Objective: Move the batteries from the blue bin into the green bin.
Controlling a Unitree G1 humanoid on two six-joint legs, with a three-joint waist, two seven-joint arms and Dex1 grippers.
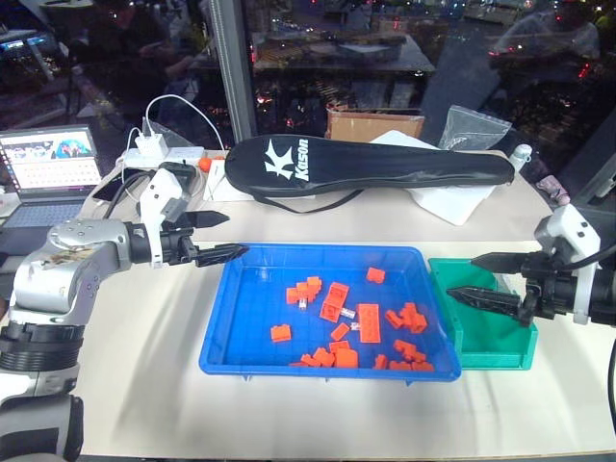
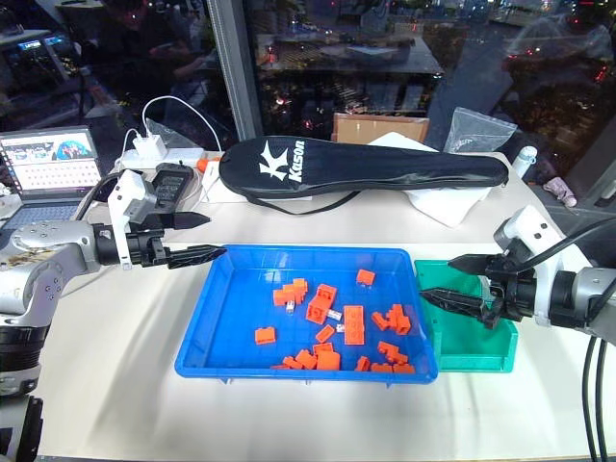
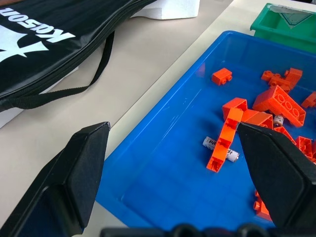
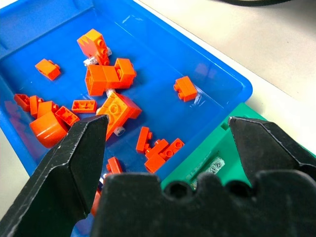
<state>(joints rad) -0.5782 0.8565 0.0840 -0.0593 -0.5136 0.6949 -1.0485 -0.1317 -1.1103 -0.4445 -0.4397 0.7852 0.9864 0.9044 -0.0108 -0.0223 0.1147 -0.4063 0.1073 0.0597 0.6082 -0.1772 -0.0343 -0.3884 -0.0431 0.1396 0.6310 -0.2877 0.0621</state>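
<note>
Both claws wide open, nothing held. Left claw hangs at far-left corner of blue bin; right claw is over green bin. Batteries lie mid-tray among orange bricks, one partly under a brick, long axis approx crosswise to left claw's reach. Left looks slightly nearer, prob; a label-like item sits in the green bin.
</note>
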